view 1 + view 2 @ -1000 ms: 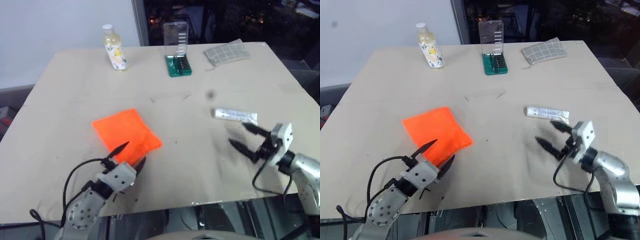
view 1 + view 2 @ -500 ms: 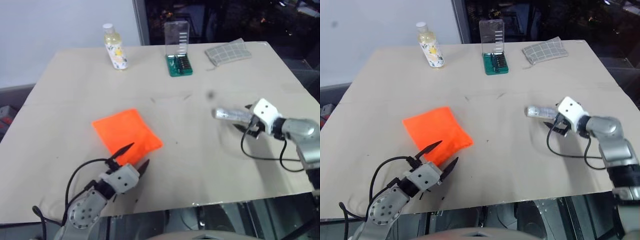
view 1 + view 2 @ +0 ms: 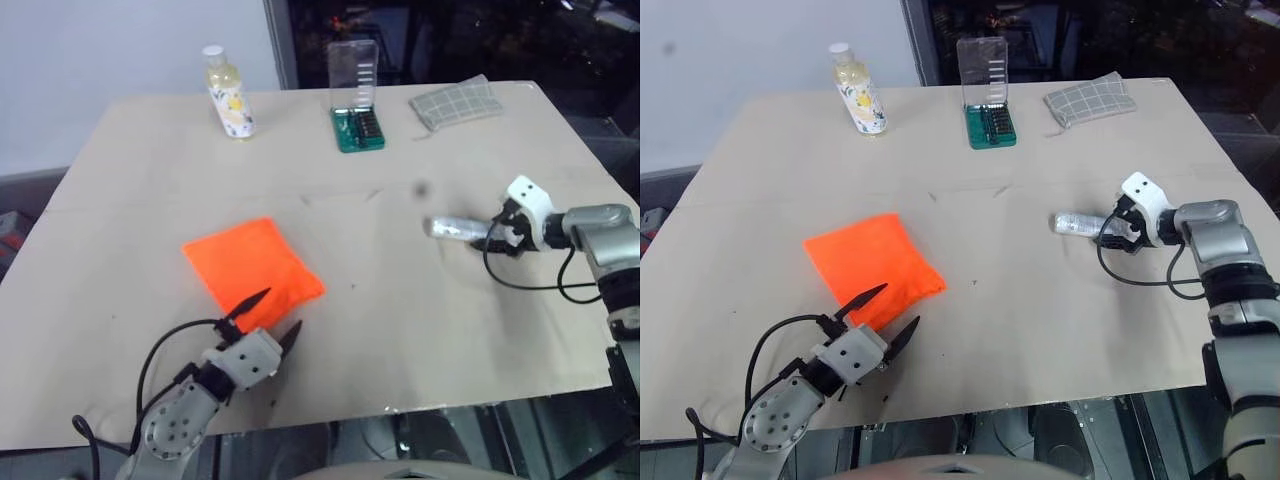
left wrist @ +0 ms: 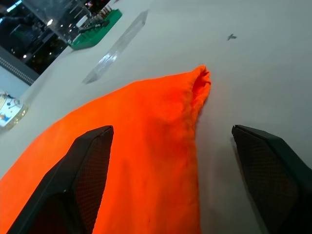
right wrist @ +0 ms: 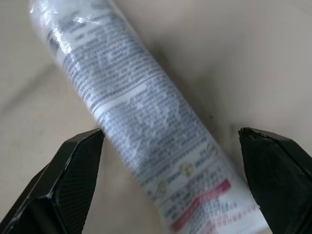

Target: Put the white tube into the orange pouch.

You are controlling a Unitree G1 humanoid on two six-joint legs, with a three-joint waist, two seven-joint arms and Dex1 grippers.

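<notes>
While the small flat white-silvery squeeze tube (image 3: 456,228) lies flat on the beige tabletop (image 3: 400,320) at about 3 o'clock from the tabletop's middle, the right hand (image 5: 170,161) sits right over its right end, black fingers (image 5: 73,170) spread apart with the printed tube body (image 5: 141,122) running between them, neither finger clamped on it. Right hand (image 3: 497,238) comes in from the 3 o'clock side, white wrist block and black cable behind it. Bright orange soft fabric pouch (image 3: 252,265), roughly square, lies flat at about 8 o'clock from the middle, well apart from the tube. Left hand (image 3: 270,318) hovers just at the pouch's near corner, at 6 o'clock of it, fingers apart, holding nothing; wrist view shows the pouch edge (image 4: 146,146) between its two black fingers (image 4: 87,165). Along the far edge: yellowish bottle with white cap (image 3: 228,95) at 11 o'clock, green tray with clear upright lid (image 3: 356,100) at 12 o'clock, grey checked cloth (image 3: 455,104) at 1 o'clock.
</notes>
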